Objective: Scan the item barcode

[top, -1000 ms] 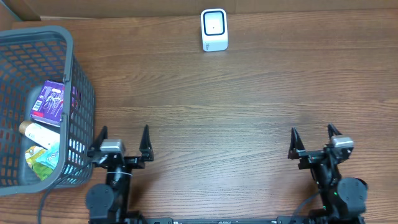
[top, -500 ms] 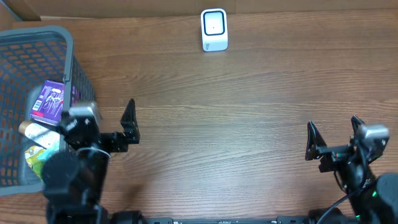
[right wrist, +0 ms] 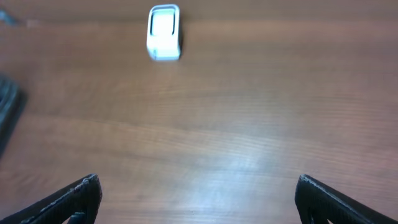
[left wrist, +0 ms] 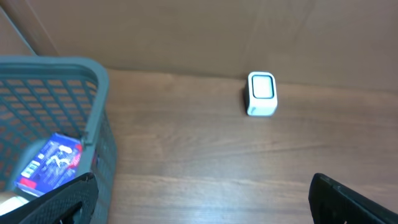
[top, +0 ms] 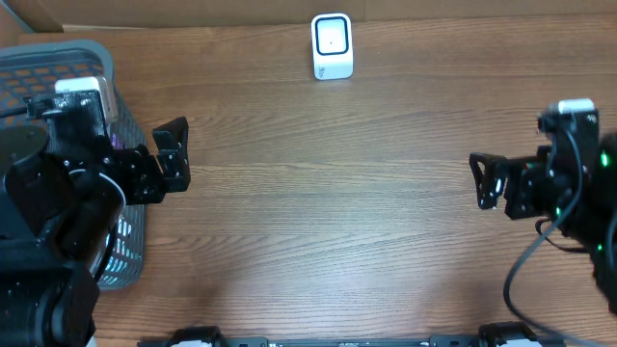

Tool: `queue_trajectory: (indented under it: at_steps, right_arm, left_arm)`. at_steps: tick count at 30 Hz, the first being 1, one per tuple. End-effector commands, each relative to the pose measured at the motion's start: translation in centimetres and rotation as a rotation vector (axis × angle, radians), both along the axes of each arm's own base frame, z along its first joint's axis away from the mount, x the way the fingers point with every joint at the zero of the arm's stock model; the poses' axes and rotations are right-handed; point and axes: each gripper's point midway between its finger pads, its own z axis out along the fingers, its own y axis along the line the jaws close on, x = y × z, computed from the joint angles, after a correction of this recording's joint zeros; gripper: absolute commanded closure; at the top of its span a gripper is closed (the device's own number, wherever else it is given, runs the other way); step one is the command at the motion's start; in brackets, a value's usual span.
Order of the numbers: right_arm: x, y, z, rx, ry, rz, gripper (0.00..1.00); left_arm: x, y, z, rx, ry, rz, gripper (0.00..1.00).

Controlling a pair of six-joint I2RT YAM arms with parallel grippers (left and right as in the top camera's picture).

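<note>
At the far left, the grey basket (left wrist: 59, 64) stood on the counter (top: 328, 222), and a purple box (left wrist: 50, 163) lay inside it near the right-hand wall. I could also make out a white item beside it; the left arm hid most of the basket from overhead. The left fingers (left wrist: 62, 202) were spread fully wide and held nothing, poised above the basket's right rim. Farther right, the white scanner (top: 332, 45) sat at the counter's back edge, well apart from both arms. At the right, the right fingers (right wrist: 71, 199) were also fully apart and empty, over bare counter.

I judged this to be step 1, the pick, with no item yet taken. The next move called for the left arm to drop into the basket, close on the purple box, then present it to the scanner's window. Its barcode was visible.
</note>
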Motion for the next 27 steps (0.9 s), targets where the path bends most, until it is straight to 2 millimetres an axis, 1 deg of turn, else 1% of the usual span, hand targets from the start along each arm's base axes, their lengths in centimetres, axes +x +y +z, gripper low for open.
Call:
queue_trajectory:
  at_steps: [1,4,5,6,8,11,15,18,21,24,27]
  right_arm:
    - [0.5,2.2,0.6,0.076,0.031,0.095,0.00]
    - [1.1,3.0,-0.1,0.106,0.071,0.127,0.00]
    - [1.3,3.1,-0.4,0.111,0.084,0.132,0.00]
    - [1.5,3.2,-0.6,0.112,0.093,0.133,0.00]
    - [1.9,3.3,-1.1,0.112,0.115,0.133,0.00]
    - [2.1,3.3,-1.8,0.111,0.145,0.131,0.00]
    - [2.2,3.1,-3.1,0.101,0.204,0.121,0.00]
    - [2.3,2.9,-3.8,0.090,0.235,0.111,0.00]
    - [2.3,2.9,-4.5,0.088,0.275,0.108,0.00]
    - [2.1,2.9,-5.7,0.079,0.331,0.114,0.00]
    - [1.8,2.9,-6.8,0.058,0.381,0.136,0.00]
  left_arm:
    - [0.2,-0.9,-0.4,-0.021,0.030,-0.048,0.00]
    - [0.4,-0.1,-0.7,0.010,0.045,-0.020,0.00]
    - [0.3,0.4,-0.9,-0.004,0.053,0.023,0.00]
    - [0.1,1.3,-1.1,-0.031,0.067,0.098,0.00]
    - [-0.7,4.0,-1.9,-0.073,0.100,0.284,0.00]
    - [-3.1,8.3,-3.3,-0.125,0.152,0.584,0.00]
    - [-5.7,13.1,-5.1,-0.229,0.199,0.871,0.00]
    - [-6.7,15.1,-5.6,-0.269,0.209,0.965,0.00]
    - [-7.2,16.6,-6.3,-0.309,0.228,1.025,0.01]
    - [-6.5,18.2,-7.4,-0.316,0.275,1.037,0.01]
    - [-5.7,19.7,-9.4,-0.320,0.367,1.054,0.01]
